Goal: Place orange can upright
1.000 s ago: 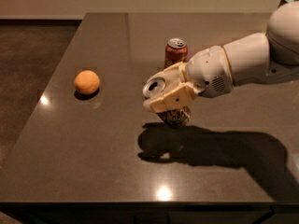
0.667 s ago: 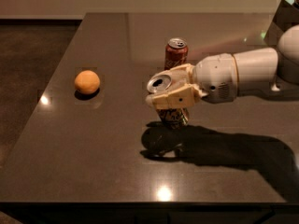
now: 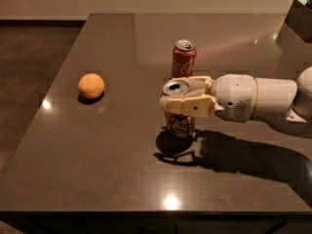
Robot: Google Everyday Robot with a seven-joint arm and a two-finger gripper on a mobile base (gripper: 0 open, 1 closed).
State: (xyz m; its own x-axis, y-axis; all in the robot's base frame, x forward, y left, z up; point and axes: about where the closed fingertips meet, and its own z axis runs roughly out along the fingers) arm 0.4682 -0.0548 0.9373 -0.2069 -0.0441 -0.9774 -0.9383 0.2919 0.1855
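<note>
The orange can (image 3: 179, 125) is held nearly upright at the dark table (image 3: 122, 155), its silver top (image 3: 176, 87) facing up. My gripper (image 3: 183, 99) reaches in from the right and its cream fingers (image 3: 187, 106) are closed around the can's upper half. Only the can's lower part with dark lettering shows below the fingers. The can's base looks to be on or just above the table surface, over its own shadow.
A red Coca-Cola can (image 3: 184, 58) stands upright just behind the gripper. A round orange fruit (image 3: 91, 86) lies to the left. The table's left edge drops to a dark floor (image 3: 29, 67). My white arm (image 3: 263, 100) spans the right side.
The gripper has turned the can from tilted to nearly upright and lowered it a little toward the table. The arm has dropped lower. The red can and fruit have not moved.
</note>
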